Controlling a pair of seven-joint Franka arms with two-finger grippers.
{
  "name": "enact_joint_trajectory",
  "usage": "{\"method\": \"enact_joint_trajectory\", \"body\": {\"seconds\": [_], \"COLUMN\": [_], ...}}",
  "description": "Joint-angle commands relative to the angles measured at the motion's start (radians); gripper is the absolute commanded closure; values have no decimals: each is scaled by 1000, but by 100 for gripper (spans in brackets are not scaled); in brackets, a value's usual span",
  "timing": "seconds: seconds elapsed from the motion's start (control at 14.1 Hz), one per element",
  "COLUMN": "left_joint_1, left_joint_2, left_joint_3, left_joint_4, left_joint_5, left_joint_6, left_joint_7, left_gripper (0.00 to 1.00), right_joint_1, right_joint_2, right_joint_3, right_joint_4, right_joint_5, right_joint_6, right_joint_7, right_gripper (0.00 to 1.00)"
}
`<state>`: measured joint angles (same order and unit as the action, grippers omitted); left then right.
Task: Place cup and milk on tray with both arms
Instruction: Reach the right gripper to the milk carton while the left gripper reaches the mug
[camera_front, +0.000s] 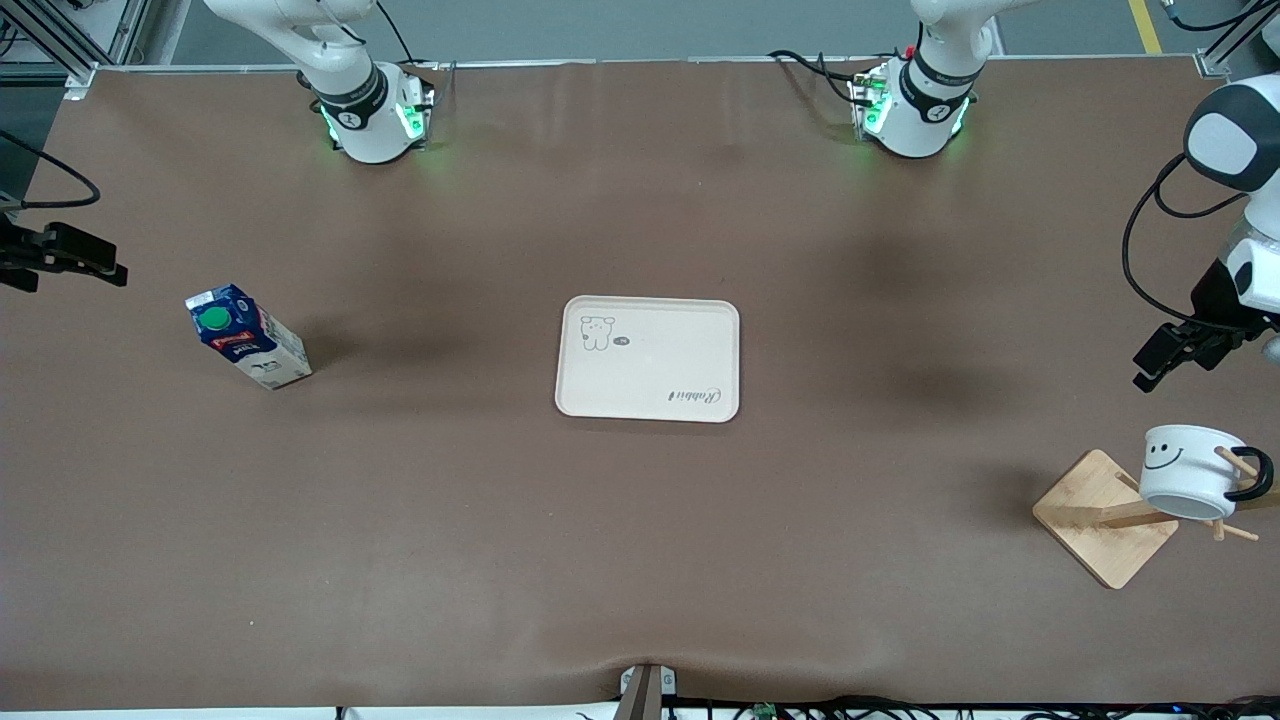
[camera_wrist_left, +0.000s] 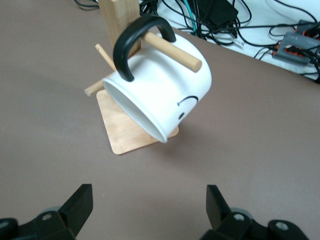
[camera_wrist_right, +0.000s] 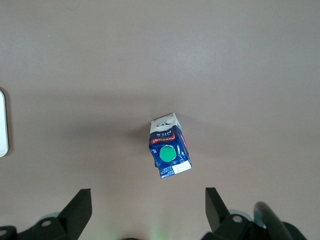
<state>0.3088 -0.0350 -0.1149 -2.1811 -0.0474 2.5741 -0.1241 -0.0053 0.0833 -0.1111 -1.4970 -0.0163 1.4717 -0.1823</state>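
The cream tray (camera_front: 648, 358) lies flat at the table's middle with nothing on it. The milk (camera_front: 247, 335) stands on the table toward the right arm's end and shows in the right wrist view (camera_wrist_right: 169, 146) with its green cap up. The cup (camera_front: 1190, 470) hangs tilted by its black handle on a peg of a wooden rack (camera_front: 1105, 515) at the left arm's end; it also shows in the left wrist view (camera_wrist_left: 160, 90). My left gripper (camera_front: 1160, 358) (camera_wrist_left: 148, 207) is open and empty over the table beside the rack. My right gripper (camera_front: 95, 265) (camera_wrist_right: 147, 210) is open and empty beside the milk.
The rack's square wooden base (camera_wrist_left: 130, 127) sits under the cup, and its peg (camera_wrist_left: 172, 47) passes through the handle. Cables and a box (camera_wrist_left: 295, 42) lie past the table's edge by the rack. The tray's edge (camera_wrist_right: 2, 122) shows in the right wrist view.
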Motion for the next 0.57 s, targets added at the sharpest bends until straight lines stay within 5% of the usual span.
{"method": "enact_joint_trajectory", "body": {"seconds": [0.0,0.5], "left_joint_1": [36,61], "left_joint_2": [21,116], "left_joint_3": [-8,-9], "left_joint_4": [-19,41], "left_joint_5": [-45,-485], "left_joint_6": [76,139], "left_joint_7": [84,490], "left_gripper": [0,9], "right_joint_1": [-9,-7], "right_joint_2": [16,35], "right_joint_3": [7,7], "right_joint_4": [26,26], "right_joint_5": [-5,-5], "right_joint_6": [-8,-7], "right_joint_7": [-3,-3], "right_gripper": [0,0]}}
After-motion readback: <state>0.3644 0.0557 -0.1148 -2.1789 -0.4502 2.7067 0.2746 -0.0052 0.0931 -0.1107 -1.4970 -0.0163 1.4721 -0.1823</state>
